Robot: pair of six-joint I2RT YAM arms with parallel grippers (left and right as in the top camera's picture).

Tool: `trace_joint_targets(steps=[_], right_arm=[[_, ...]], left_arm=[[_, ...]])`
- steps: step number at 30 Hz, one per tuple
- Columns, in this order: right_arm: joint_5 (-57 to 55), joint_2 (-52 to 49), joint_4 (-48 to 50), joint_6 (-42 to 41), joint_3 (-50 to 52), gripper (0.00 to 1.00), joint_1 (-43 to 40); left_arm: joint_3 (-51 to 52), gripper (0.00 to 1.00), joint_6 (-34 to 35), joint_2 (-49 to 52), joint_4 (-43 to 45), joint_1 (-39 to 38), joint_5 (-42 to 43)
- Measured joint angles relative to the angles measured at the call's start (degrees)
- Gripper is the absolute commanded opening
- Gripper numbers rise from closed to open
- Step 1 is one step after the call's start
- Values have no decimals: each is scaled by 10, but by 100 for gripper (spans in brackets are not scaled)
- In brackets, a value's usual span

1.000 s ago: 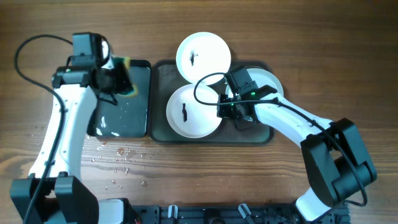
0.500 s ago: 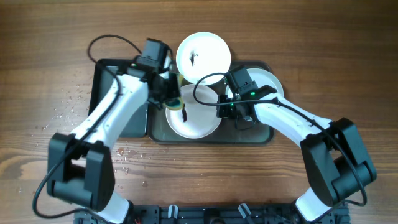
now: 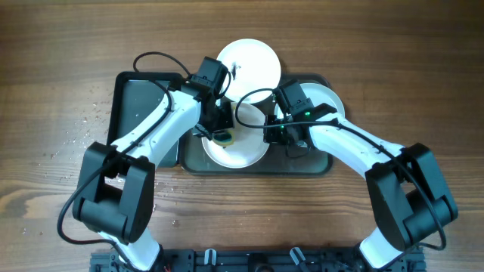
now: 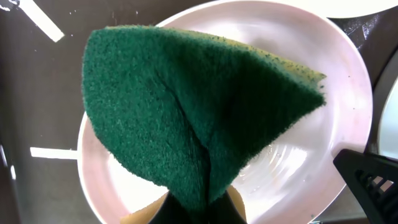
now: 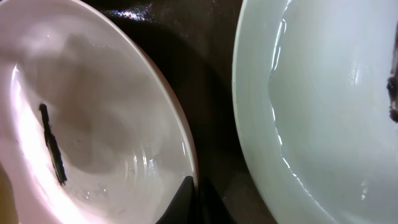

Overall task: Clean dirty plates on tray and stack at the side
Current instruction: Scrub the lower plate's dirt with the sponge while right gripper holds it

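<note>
Three white plates are in view on the grey-green tray (image 3: pixel 318 165): a front one (image 3: pixel 240 148), a back one (image 3: pixel 253 64) with a dark smudge, overhanging the tray's back rim, and a right one (image 3: pixel 331 98) partly hidden by my right arm. My left gripper (image 3: pixel 219 130) is shut on a green-and-yellow sponge (image 4: pixel 199 106) and holds it just above the front plate (image 4: pixel 311 155). My right gripper (image 5: pixel 193 199) is shut on that plate's right rim (image 5: pixel 93 93). A dark streak (image 5: pixel 53 152) lies on it. The right plate (image 5: pixel 323 106) lies beside it.
A narrower black tray (image 3: pixel 144 113) with water in it sits left of the grey-green tray. Water drops (image 3: pixel 144 193) lie on the wooden table in front of it. Both arms crowd the tray's middle.
My left arm swung right from the black tray, carrying the sponge over the front plate. My right arm and the plates have stayed put.
</note>
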State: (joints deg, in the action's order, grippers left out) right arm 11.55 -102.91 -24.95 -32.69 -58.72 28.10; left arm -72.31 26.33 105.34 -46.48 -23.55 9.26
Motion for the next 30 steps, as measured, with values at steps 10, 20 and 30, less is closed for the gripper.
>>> trace_joint_targets(steps=[10, 20, 30], right_arm=[[0, 0, 2, 0, 0, 4, 0], [-4, -17, 12, 0, 0, 4, 6], [-4, -26, 23, 0, 0, 4, 9]], left_arm=[[86, 4, 31, 1, 111, -13, -26], [87, 4, 32, 10, 116, -13, -30], [82, 4, 32, 21, 116, -12, -20]])
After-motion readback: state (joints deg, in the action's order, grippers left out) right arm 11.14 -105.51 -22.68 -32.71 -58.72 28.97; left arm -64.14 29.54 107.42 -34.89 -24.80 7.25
